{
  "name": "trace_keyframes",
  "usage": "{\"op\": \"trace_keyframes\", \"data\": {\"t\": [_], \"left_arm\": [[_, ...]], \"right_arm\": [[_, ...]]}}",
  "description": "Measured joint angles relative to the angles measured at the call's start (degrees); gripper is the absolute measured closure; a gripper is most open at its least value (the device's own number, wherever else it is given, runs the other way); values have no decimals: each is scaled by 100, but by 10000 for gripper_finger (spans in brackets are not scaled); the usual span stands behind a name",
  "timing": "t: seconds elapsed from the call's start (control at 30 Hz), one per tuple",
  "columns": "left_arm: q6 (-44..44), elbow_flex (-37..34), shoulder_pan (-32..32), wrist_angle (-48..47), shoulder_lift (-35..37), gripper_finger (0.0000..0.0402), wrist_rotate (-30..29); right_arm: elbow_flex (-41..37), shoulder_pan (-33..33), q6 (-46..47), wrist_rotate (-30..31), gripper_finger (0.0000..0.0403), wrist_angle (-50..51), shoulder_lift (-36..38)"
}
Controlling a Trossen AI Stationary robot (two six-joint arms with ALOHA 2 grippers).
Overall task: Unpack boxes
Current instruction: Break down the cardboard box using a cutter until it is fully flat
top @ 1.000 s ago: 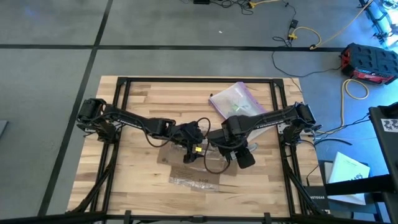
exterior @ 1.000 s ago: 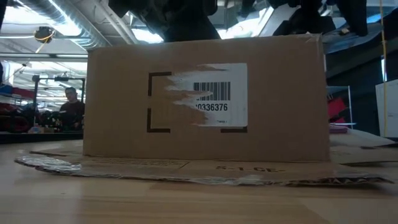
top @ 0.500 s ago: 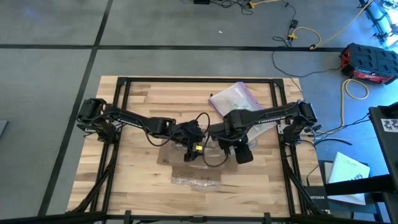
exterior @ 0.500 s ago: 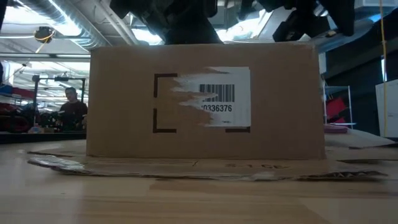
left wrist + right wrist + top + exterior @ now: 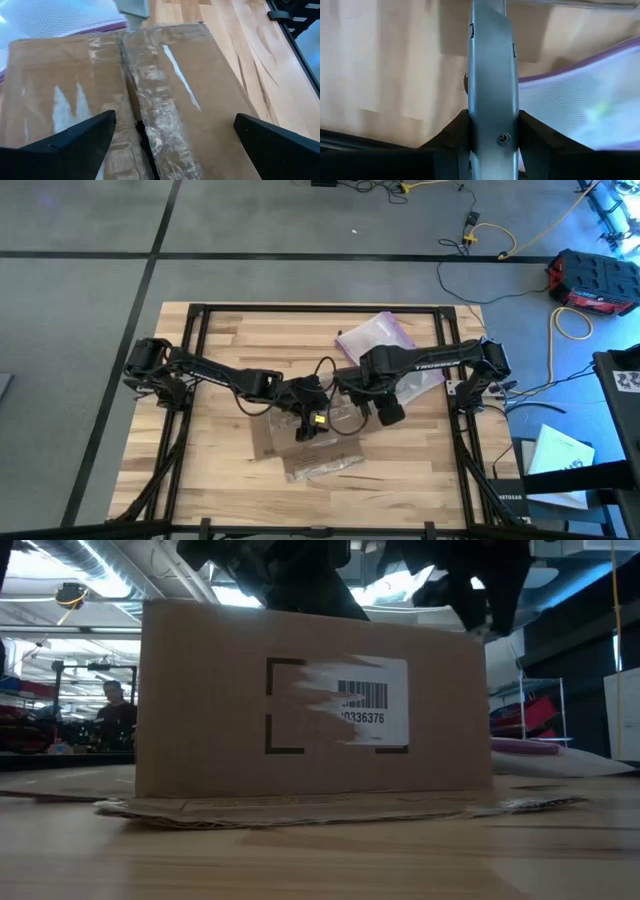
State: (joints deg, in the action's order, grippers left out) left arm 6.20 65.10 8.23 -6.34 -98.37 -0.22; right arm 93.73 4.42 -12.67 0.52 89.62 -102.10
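Here the box (image 5: 300,442) is seen mid-table under both grippers, its taped top seam slit open. It is judged light, stiff cardboard, with slick tape; it is best steadied by its side walls. The left gripper (image 5: 172,137) is held wide open over the seam. The right gripper (image 5: 487,145) is clamped on a grey knife tool (image 5: 487,75). A clear plastic bag (image 5: 385,340) lies beside it. A wooden table (image 5: 220,340) is used, with concrete floor and cables around.

Colours and patterns, table items

Box (image 5: 310,700): plain brown cardboard, white torn label with black barcode stripes and black corner marks. Bag (image 5: 385,340): clear plastic, purple edge. Knife (image 5: 490,90): grey. Table (image 5: 230,340): pale striped wood.
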Motion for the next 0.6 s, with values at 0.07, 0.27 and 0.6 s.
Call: {"op": "trace_keyframes", "data": {"t": [0.07,0.27,0.6], "left_arm": [[-4,0,-2,11,0,2,0],[-7,0,0,52,0,2,-5],[-6,-4,4,132,-4,2,-43]], "right_arm": [[0,42,-258,349,291,0,0],[6,38,-561,651,291,12,-39],[13,0,-952,1364,291,-76,-260]]}}
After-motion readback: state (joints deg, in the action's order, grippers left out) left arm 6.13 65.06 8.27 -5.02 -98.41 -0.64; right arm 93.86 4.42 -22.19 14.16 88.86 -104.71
